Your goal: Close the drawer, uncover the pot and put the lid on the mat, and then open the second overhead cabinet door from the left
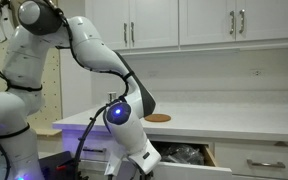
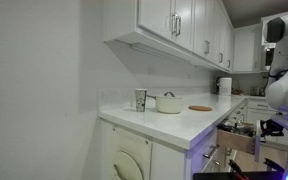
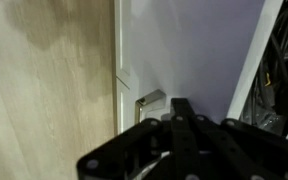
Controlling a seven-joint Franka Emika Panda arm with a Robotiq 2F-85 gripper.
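The drawer (image 1: 210,153) under the counter stands open with dark items inside; it also shows in an exterior view (image 2: 240,140). My gripper (image 1: 147,160) hangs low at the drawer's left end. In the wrist view my gripper (image 3: 180,108) looks shut and empty, pointing at the drawer's white front and its metal handle (image 3: 149,100). A white pot (image 2: 170,103) with its lid on sits on the counter. A round brown mat (image 2: 200,108) lies beside it and shows in an exterior view (image 1: 158,118). White overhead cabinet doors (image 1: 154,22) are closed.
A cup (image 2: 141,99) stands beside the pot and a white jar (image 2: 224,86) stands farther along the counter. The arm's elbow (image 1: 139,95) hangs over the counter edge. Wooden floor (image 3: 44,90) lies below the drawer.
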